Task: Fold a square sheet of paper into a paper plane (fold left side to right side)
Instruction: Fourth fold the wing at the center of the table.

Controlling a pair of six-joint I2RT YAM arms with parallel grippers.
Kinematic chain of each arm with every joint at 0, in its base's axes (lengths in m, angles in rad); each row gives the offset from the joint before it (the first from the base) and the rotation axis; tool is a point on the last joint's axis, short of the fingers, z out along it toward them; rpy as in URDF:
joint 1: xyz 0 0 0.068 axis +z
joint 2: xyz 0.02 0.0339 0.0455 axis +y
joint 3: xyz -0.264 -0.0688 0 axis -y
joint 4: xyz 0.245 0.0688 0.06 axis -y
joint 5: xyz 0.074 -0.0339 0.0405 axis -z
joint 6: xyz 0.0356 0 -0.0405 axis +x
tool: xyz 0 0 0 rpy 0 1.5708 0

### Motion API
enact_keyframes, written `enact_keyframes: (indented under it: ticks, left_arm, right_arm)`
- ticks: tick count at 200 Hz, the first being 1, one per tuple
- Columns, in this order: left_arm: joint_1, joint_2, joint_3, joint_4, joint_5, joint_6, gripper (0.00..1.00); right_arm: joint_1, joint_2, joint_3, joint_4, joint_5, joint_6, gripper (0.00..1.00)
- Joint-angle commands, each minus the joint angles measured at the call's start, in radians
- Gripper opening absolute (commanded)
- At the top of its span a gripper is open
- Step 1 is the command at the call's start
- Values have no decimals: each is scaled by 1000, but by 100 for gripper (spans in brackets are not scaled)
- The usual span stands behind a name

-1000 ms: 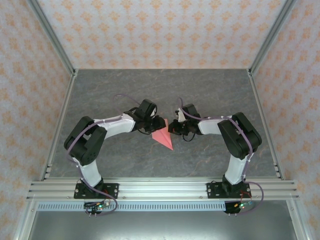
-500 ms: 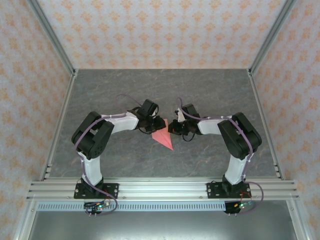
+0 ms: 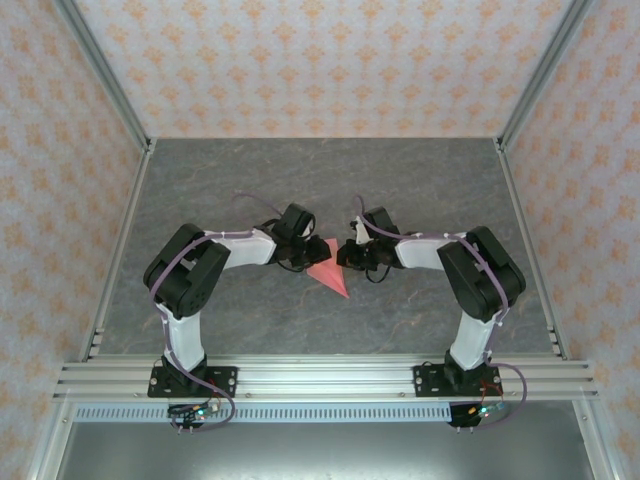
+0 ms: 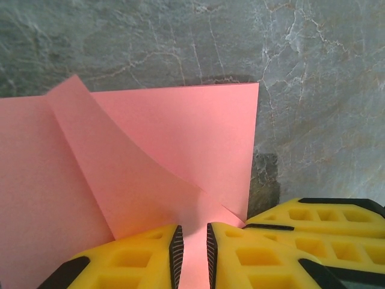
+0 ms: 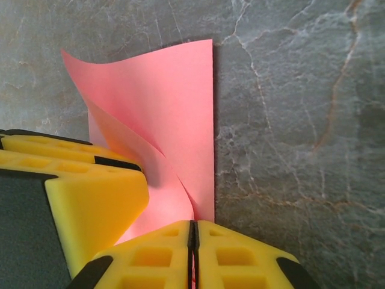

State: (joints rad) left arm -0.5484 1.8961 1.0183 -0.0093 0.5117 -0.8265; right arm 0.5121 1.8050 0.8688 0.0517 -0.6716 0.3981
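square sheet of paper: pink-red, near the middle of the grey marbled table, between the two wrists
Shape from above: a folded wedge, broad toward 11 o'clock and narrowing to a point at 5 o'clock
Left arm: elbow bent out at 9 o'clock, forearm reaching toward 3 o'clock, wrist at the paper's 10 o'clock corner
Right arm: elbow bent out at 3 o'clock, forearm reaching toward 9 o'clock, wrist at the paper's 2 o'clock corner
left gripper: yellow fingers a narrow slit apart, with pink paper running up into the slit; I cannot tell whether the pads bite it
right gripper: fingers pressed together, with a sliver of the sheet's edge caught in the seam
Paper, left wrist view: a flat layer with a straight edge at 3 o'clock; a loose flap curls up off a slanted crease toward the fingers
Paper, right wrist view: the flap bows upward, its straight edge running 12 to 6 o'clock
Spacing: each wrist view shows the other gripper's yellow finger just beside its own
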Motion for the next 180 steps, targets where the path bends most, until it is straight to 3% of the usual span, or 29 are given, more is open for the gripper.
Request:
enact_keyframes:
  ticks: [1, 56, 89, 118, 180]
  left_arm:
    - [2, 47, -46, -34, -36, -12, 23]
    - [-1, 38, -59, -38, -41, -9, 22]
    - [-2, 23, -65, -40, -44, -9, 22]
    - [-1, 20, -63, -43, -44, -6, 22]
    - [-2, 20, -65, -46, -48, -4, 22]
  right_arm:
    - [-1, -28, 11, -67, 40, -12, 14]
    - [-1, -187, 13, -176, 78, -40, 27]
    - [33, -254, -44, -182, -51, 3, 24]
    - [56, -242, -111, -62, -196, 121, 22]
    - [74, -164, -121, -68, -181, 120, 21]
